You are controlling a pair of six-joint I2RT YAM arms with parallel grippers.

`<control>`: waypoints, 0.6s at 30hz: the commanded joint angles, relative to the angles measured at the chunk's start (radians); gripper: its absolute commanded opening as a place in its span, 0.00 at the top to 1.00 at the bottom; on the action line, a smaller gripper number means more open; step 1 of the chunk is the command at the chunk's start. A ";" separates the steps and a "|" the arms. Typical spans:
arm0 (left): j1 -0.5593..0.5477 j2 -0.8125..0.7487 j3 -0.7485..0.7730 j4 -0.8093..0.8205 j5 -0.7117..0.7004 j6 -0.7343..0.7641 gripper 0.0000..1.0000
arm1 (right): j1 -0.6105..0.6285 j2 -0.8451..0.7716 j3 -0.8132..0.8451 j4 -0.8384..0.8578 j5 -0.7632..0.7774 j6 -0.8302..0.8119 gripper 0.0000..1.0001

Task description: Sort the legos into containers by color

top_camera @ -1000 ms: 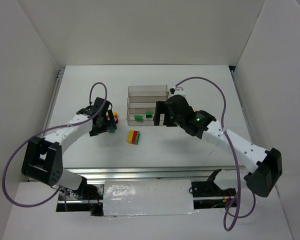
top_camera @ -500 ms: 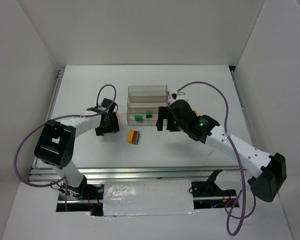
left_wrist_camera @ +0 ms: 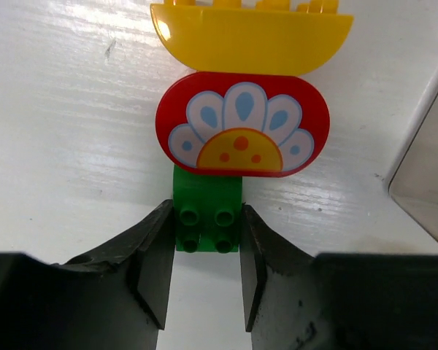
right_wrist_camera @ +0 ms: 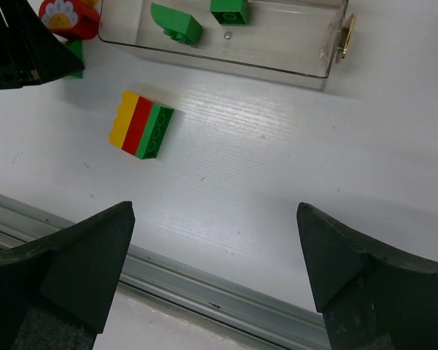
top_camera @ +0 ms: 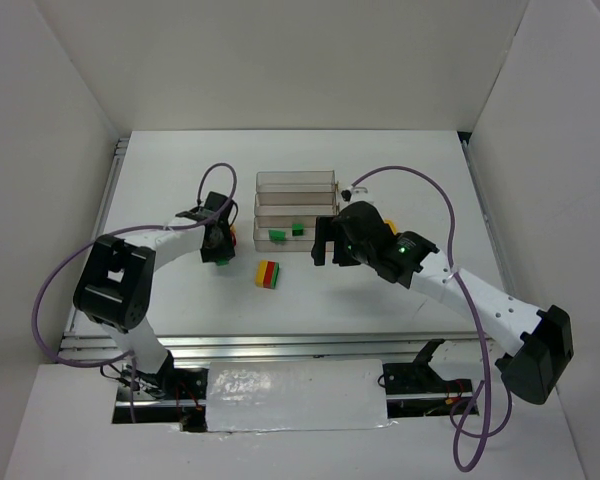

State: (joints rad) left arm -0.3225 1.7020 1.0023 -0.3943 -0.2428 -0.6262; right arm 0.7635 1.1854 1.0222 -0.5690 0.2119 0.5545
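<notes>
White and faintly grained, the bench (top_camera: 400, 180) carries a clear plastic stepped tray of three troughs (top_camera: 295, 183) near its middle. At the tray's 4 o'clock corner the right hand (top_camera: 326, 242) hangs above the bench, released, its black fingers (right_wrist_camera: 87, 255) spread wide.

At the tray's 9 o'clock side the left hand (left_wrist_camera: 206, 244) sits low on the bench. It is clenched on a small green studded brick (left_wrist_camera: 208, 211), with a finger pressed to each side. That brick is next to a red oval brick printed with a flower (left_wrist_camera: 242, 124), and past that is a yellow half-round brick (left_wrist_camera: 252, 40). The row lies flat just beside the tray wall.

At the tray's 6 o'clock, apart from it, lies a yellow, red and green striped block (top_camera: 268, 274). In the nearest trough rest a green sloped brick (top_camera: 277, 236) and a green square brick (top_camera: 297, 229).
</notes>
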 commanded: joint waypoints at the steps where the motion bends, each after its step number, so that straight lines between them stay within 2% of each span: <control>1: -0.004 0.010 0.033 0.011 0.008 0.022 0.57 | 0.008 -0.023 -0.001 0.024 -0.017 -0.019 0.00; 2: -0.006 0.007 0.033 0.006 0.010 0.022 0.61 | 0.007 -0.024 -0.002 0.026 -0.016 -0.021 0.00; 7: -0.058 -0.079 0.001 -0.060 -0.038 -0.021 0.91 | 0.008 -0.026 -0.004 0.027 -0.009 -0.022 0.00; 10: -0.110 -0.160 0.004 -0.112 -0.058 -0.046 0.93 | 0.008 -0.029 -0.004 0.034 -0.005 -0.021 0.00; 14: -0.176 -0.281 0.096 -0.181 -0.076 -0.064 0.94 | 0.008 -0.033 -0.008 0.043 0.009 -0.021 0.00; 18: -0.187 -0.344 0.137 -0.082 0.005 -0.050 0.87 | 0.007 -0.038 -0.022 0.041 0.040 -0.011 0.00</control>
State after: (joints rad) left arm -0.5087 1.4071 1.0870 -0.5358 -0.2733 -0.6632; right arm 0.7635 1.1851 1.0176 -0.5591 0.2127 0.5484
